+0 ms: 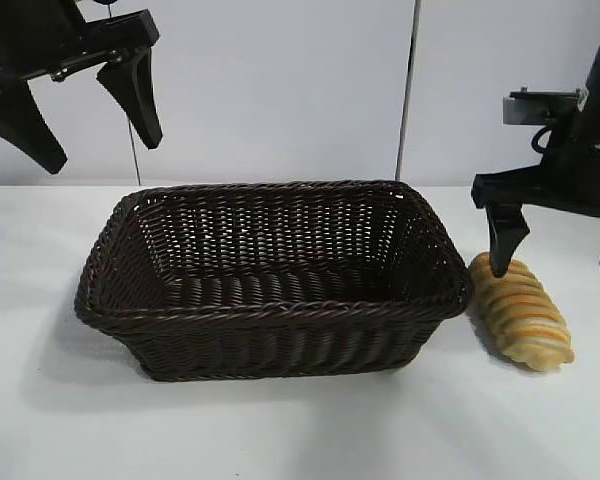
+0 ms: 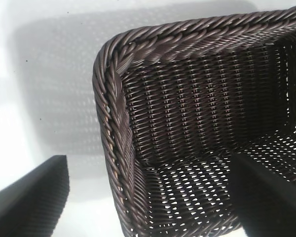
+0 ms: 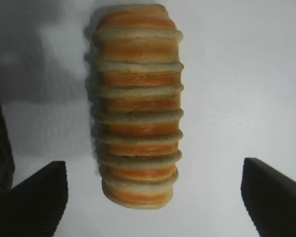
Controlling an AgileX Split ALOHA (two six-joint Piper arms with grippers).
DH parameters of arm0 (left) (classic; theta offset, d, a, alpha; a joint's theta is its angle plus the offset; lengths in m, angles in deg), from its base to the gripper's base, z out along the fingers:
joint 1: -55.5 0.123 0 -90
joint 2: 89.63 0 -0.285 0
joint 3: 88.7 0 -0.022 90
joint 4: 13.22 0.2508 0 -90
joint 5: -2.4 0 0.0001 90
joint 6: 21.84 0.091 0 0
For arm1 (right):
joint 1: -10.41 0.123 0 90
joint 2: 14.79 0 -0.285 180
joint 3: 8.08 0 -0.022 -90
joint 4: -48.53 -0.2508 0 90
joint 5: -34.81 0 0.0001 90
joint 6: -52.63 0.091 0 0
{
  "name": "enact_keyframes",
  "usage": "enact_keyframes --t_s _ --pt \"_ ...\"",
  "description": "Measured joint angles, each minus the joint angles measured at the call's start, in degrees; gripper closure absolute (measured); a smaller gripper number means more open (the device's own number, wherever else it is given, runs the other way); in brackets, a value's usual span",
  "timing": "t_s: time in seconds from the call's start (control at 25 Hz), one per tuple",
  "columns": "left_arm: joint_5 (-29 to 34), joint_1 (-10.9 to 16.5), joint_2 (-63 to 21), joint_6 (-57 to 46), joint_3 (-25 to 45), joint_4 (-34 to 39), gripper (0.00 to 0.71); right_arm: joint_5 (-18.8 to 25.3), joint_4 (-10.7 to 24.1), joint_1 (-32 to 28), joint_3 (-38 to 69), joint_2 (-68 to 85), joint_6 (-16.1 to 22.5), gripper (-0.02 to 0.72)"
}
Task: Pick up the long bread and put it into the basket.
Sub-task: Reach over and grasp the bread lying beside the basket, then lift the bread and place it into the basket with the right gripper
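On the white table (image 1: 280,430), the long bread (image 1: 520,312) lies just beside the right end of the basket (image 1: 270,335), outside it, with its ridged length running away from the basket's corner toward the front. Above the loaf's far end, the right gripper (image 1: 558,250) points steeply down with its fingers spread wide; one fingertip (image 1: 504,245) overlaps the loaf's far end in the exterior view, though contact cannot be told. From the right wrist view, the bread (image 3: 137,113) sits between the two separated fingertips (image 3: 37,197), nothing clamped. Up at the far left, the left gripper (image 1: 85,115) hangs above the basket's left end, its fingers likewise apart and holding nothing; its wrist view looks down on a corner of the braided rim (image 2: 111,84).
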Motion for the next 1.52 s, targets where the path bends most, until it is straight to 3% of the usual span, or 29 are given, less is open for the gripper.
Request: enact_keyframes --t_s 0.4,0.48,0.68,0.76,1.24,1.52 --pt "0.37 0.00 0.00 0.00 0.00 0.00 0.079 -2.90 0.44 0.00 0.12 -4.75 0.82 0.045" --pt "0.52 0.00 0.00 0.00 0.00 0.00 0.079 -3.19 0.44 0.00 0.12 -5.25 0.99 0.136" --pt "0.85 0.00 0.00 0.00 0.00 0.00 0.079 -3.89 0.44 0.00 0.12 -5.58 3.76 0.539" --pt "0.90 0.00 0.00 0.00 0.00 0.00 0.079 -3.89 0.44 0.00 0.12 -5.69 4.08 0.604" --pt "0.90 0.00 0.00 0.00 0.00 0.00 0.079 -2.37 0.44 0.00 0.12 -1.46 4.27 0.619" --pt "0.94 0.00 0.00 0.00 0.00 0.00 0.079 5.08 0.44 0.00 -5.78 5.91 3.32 0.619"
